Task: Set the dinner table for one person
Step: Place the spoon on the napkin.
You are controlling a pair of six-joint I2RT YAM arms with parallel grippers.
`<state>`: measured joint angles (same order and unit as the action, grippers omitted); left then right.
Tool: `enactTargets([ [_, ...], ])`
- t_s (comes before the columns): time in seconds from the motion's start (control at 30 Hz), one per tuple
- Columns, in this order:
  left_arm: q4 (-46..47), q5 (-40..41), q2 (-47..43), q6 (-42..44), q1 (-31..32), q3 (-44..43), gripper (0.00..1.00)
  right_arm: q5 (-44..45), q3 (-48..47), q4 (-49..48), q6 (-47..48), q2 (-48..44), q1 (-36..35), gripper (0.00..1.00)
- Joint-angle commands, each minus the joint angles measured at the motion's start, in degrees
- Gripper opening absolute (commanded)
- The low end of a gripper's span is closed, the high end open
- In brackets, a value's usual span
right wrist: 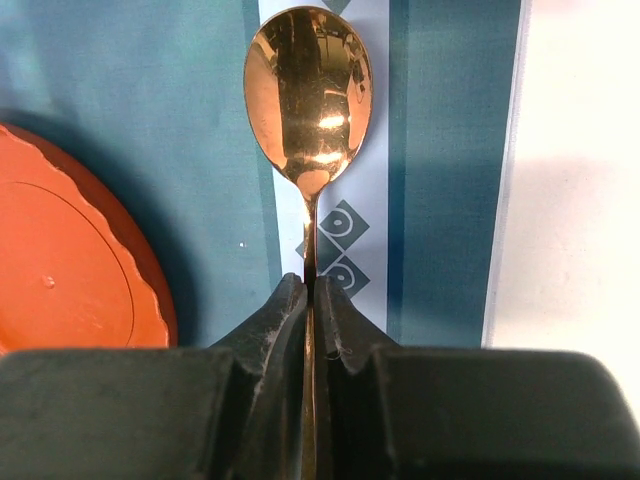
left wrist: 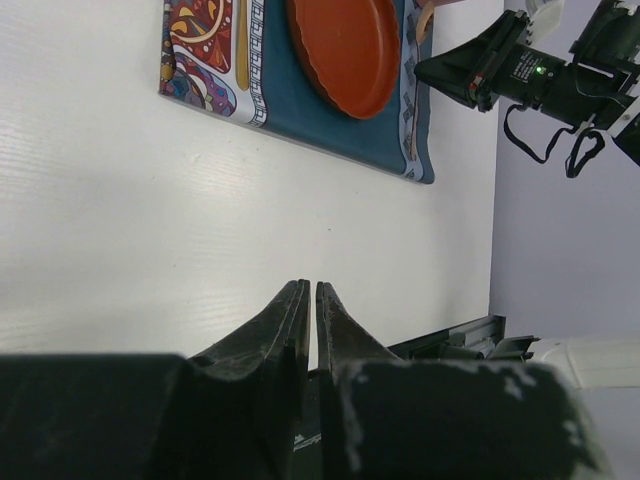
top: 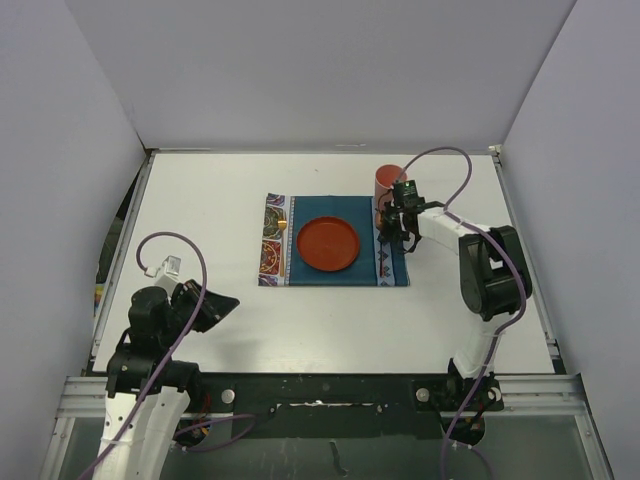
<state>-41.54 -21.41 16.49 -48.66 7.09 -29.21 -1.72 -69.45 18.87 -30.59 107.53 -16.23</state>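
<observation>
Dinner table [top: 200, 200], R gripper [right wrist: 310, 285] pinching gold spoon [right wrist: 308, 90] over placemat [right wrist: 440, 150], L gripper [left wrist: 311, 290] clenched

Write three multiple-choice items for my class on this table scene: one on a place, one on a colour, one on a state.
1. Where does the plate lie?
A. at the middle of the placemat
B. on its patterned end
C. off it altogether

2. What colour is the spoon?
A. silver
B. gold
C. black

3. How is the right gripper?
A. open, empty
B. shut on the spoon
C. shut on the plate

Answers: 1 A, teal shows all round it; 2 B, its bowl shines gold; 3 B, the jaws pinch its handle.
</observation>
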Motion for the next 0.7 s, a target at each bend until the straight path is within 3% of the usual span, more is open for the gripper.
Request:
enactTargets([
  [0.0, 1.2, 0.1, 0.9, 0.9, 0.1, -1.6, 0.07, 0.4, -2.2, -1.9, -0.6, 0.5, -0.2, 0.0],
  [0.67, 3.5, -0.7, 1.7, 1.1, 0.1, -0.4, 0.07, 2.9, -2.0, -0.2, 4.6, 1.1, 0.7, 0.0],
])
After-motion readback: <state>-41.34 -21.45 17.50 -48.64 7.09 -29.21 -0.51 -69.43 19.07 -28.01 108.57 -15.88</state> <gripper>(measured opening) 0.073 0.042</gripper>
